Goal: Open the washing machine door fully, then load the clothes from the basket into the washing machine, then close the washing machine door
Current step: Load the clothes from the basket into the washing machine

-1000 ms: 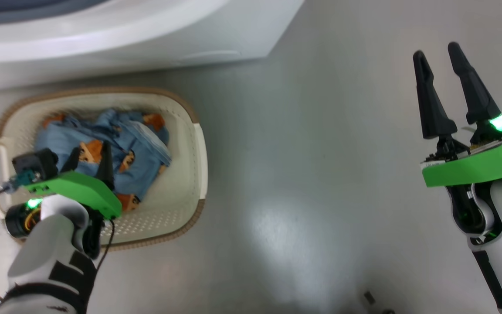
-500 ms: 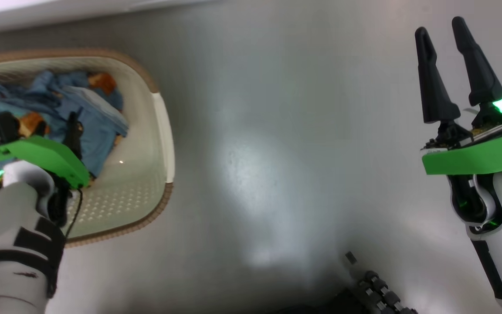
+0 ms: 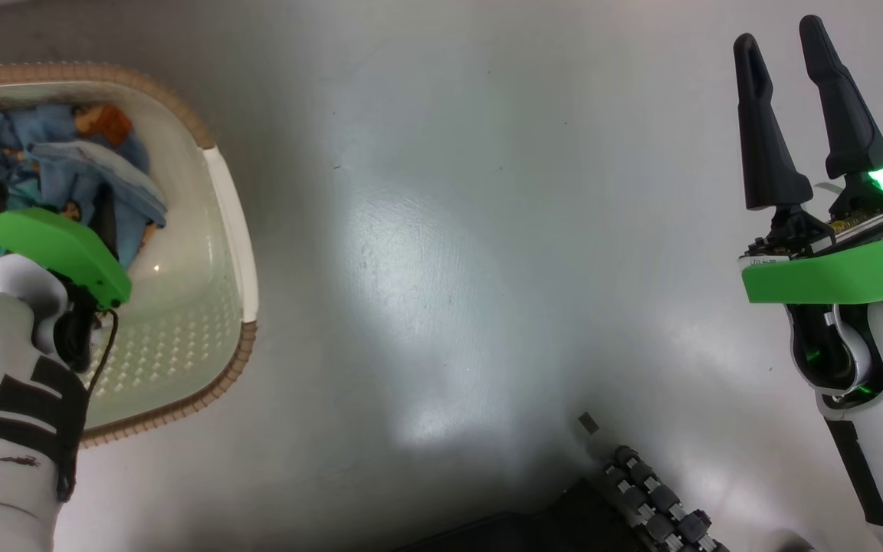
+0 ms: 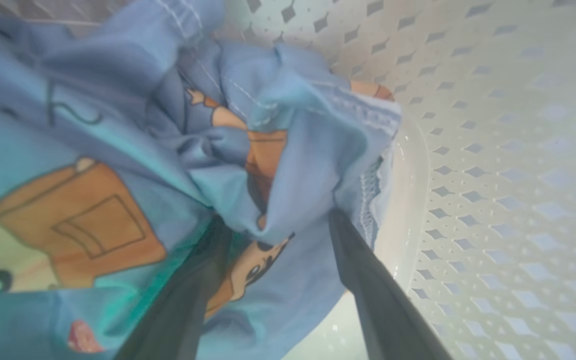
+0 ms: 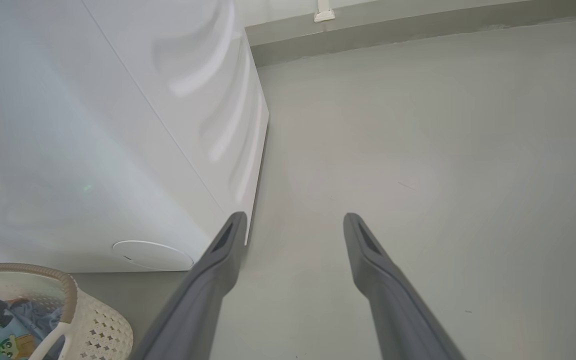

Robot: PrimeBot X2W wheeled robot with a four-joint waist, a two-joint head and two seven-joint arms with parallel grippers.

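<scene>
left pincer point(image 4: 276, 218): inside the basket point(image 3: 231, 222), fingers spread apart, a fold of clothes point(image 4: 93, 125) between them, not clenched
right pincer point(image 3: 777, 32): released, above the floor point(image 3: 449, 230), well right of the basket
clothes: heaped in the basket
washing machine point(image 5: 93, 150): near the basket

clothes point(image 4: 118, 150): light blue heap with orange-brown cartoon prints, kinda bunched up over the left side | left gripper point(image 4: 276, 220): jaws spread wide, both dark tips poked into the fabric, a stitched fold hanging between them | basket point(image 4: 493, 150): cream perforated wall on the right, clothes right up against it
</scene>
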